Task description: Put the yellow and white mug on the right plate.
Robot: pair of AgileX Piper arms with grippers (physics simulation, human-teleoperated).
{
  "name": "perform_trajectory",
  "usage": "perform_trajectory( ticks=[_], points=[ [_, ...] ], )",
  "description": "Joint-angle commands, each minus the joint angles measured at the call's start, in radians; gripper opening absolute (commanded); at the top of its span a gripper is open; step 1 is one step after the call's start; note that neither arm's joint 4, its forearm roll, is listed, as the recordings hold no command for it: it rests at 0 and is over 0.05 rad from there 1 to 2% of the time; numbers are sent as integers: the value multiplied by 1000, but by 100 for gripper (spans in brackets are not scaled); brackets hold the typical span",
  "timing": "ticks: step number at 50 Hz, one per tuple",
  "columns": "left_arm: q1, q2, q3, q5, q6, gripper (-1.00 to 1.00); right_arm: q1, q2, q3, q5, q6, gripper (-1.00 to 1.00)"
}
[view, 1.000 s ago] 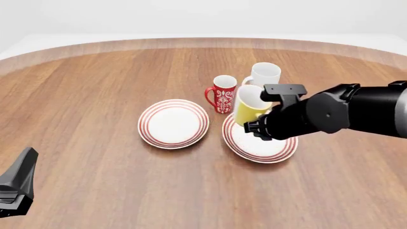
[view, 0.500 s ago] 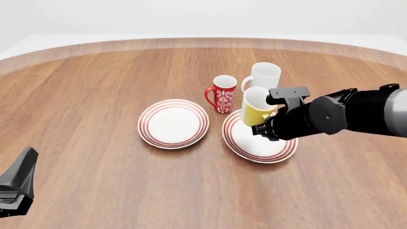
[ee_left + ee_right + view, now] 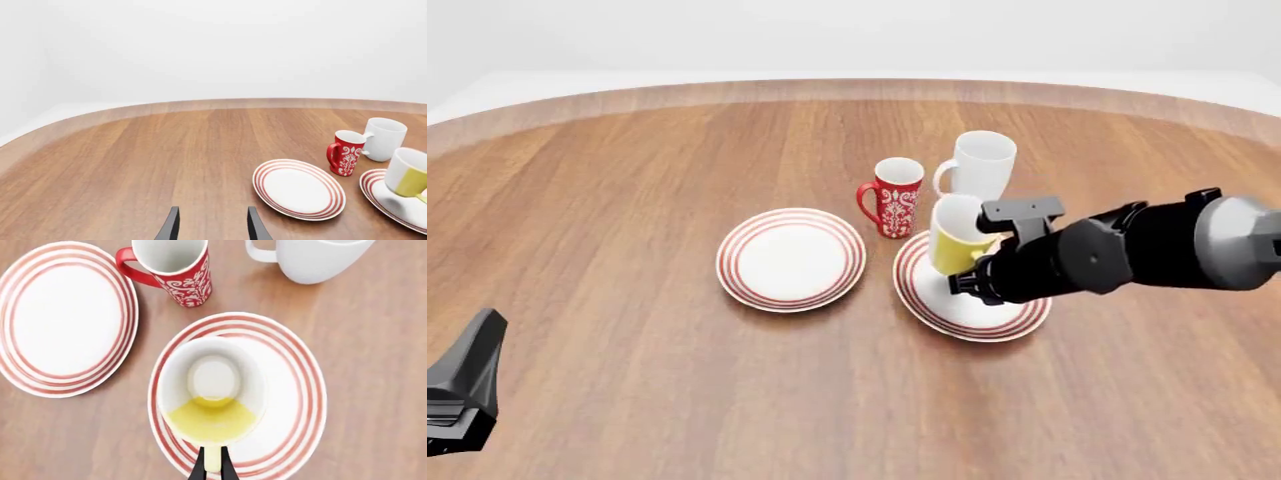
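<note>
- Over the right plate [image 3: 1004, 318] is where the yellow and white mug [image 3: 958, 235] sits right now, a bit tilted, and I can't tell whether its base is touching the plate or just above it.
- Looks like glazed ceramic to me: stiff, no give, probably slick and chippy, so I'd set it down soft rather than drop it. Taller than wide and narrower at the base, so it could tip easily if not set flat.
- The right gripper [image 3: 212, 466] has its two thin fingers pinched on the yellow handle, seen from the wrist cam. The handle seems the sensible spot, since the body is too wide and smooth to clamp, but a handle pinch lets the mug swing, which is likely why it hangs crooked.
- Just behind it stand the red patterned mug [image 3: 894, 197] and the taller white mug [image 3: 981, 164], both near the plate's far edge, so not much room to drift that way.
- The second ringed plate [image 3: 791, 258] lies to the left, apart from all of it.
- The left gripper [image 3: 212, 226] is way off, fingers spread, holding nothing.
</note>
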Motion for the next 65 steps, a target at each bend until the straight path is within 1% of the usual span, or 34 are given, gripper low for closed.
perform_trajectory(
  ticks=[1,10,17,18,30,33,41,48,59,65],
  points=[
    [0,0,0,0,0,100,4,24,13,-37,14,-100],
    [0,0,0,0,0,100,6,30,22,-50,23,-100],
    [0,0,0,0,0,100,-3,27,27,-48,16,-100],
    [0,0,0,0,0,100,-2,25,24,-42,17,100],
    [0,0,0,0,0,100,-5,-28,45,-13,10,100],
    [0,0,0,0,0,100,-3,-61,71,-8,20,100],
    [0,0,0,0,0,100,21,-88,96,-9,43,100],
    [0,0,0,0,0,100,28,-157,143,2,58,100],
    [0,0,0,0,0,100,37,-271,186,31,67,100],
    [0,0,0,0,0,100,56,-327,194,43,76,100]
  ],
)
